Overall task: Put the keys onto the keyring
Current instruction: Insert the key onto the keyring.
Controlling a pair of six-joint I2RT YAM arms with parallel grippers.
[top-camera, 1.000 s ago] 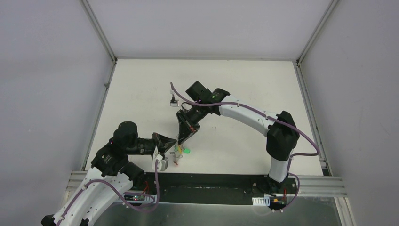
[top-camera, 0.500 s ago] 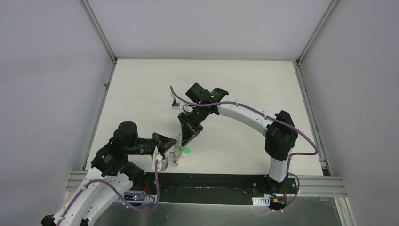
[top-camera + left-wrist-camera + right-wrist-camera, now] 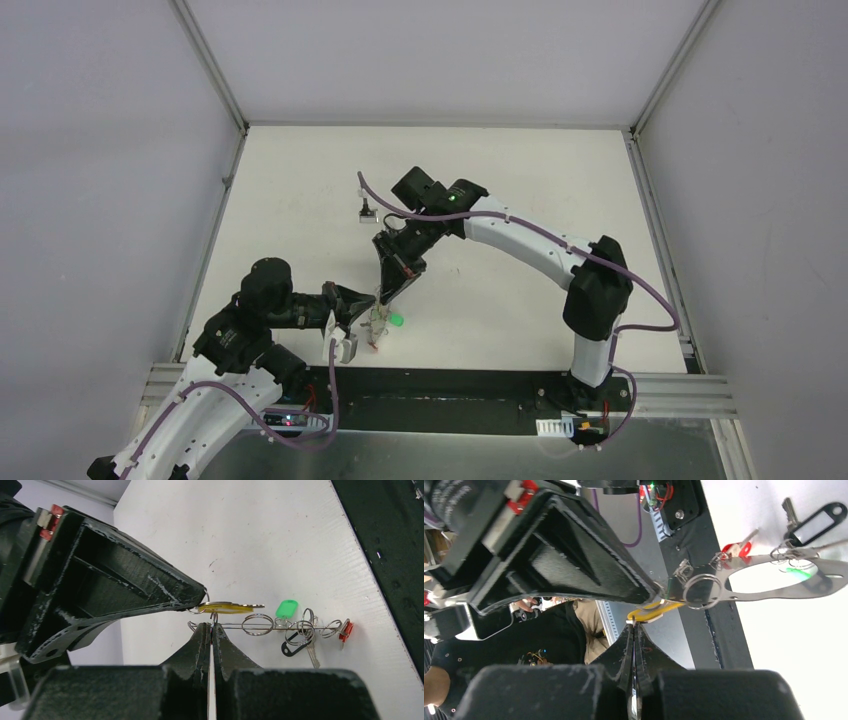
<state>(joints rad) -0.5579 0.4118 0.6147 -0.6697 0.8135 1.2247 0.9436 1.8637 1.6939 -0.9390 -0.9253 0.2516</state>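
Silvery wire of the keyring [image 3: 232, 625] is clamped between the closed fingers of the left end effector [image 3: 212, 630]. The yellow-tagged key [image 3: 225, 608] is pinched at its small ring by the right end effector [image 3: 634, 627], likewise closed. Both are held near the front edge of the desk [image 3: 280, 540]. Since a second ago, the right wrist has barely moved. The keyring's long axis runs rightward in the left wrist view, with the key parallel just above it.
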